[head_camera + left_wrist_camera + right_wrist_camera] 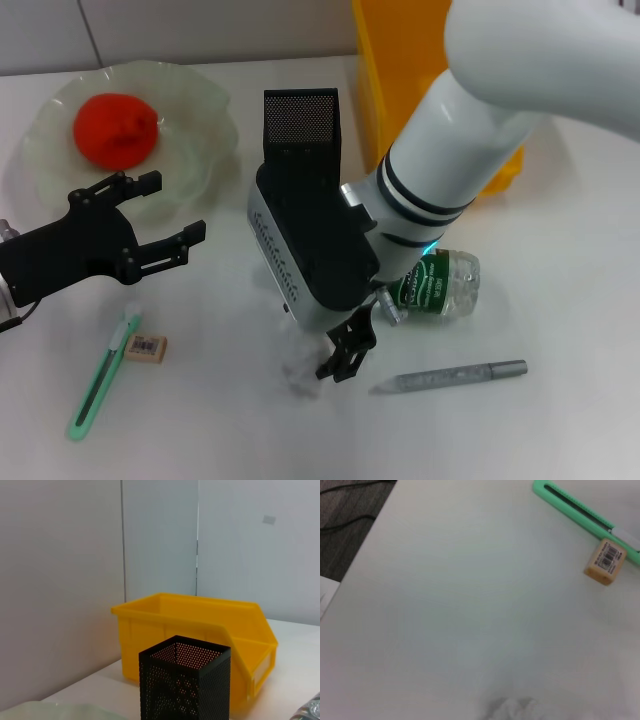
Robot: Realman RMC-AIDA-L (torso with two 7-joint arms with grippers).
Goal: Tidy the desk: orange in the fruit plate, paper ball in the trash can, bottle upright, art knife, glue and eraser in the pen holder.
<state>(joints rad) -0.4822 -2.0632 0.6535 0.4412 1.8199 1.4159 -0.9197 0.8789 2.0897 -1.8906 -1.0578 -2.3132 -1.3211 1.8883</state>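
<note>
My right arm (440,190) takes up a large part of the head view, reaching across the middle of the desk (560,300) and hiding part of the lying bottle (440,285) just right of it. The yellow bin (400,70) stands at the far right, behind that arm; I cannot see inside it. At the far left the fruit plate (200,150) already holds the orange (116,128). The black mesh pen holder (300,120) stands between plate and bin, and I cannot tell what is in it. My left gripper (170,215) hovers near the plate, fingers spread apart. The right gripper (345,355) points down at the paper ball (302,375); I cannot tell its fingers' state. The green art knife (100,375) lies near left, the eraser (147,347) just beside it, the glue stick (450,376) near right.
</note>
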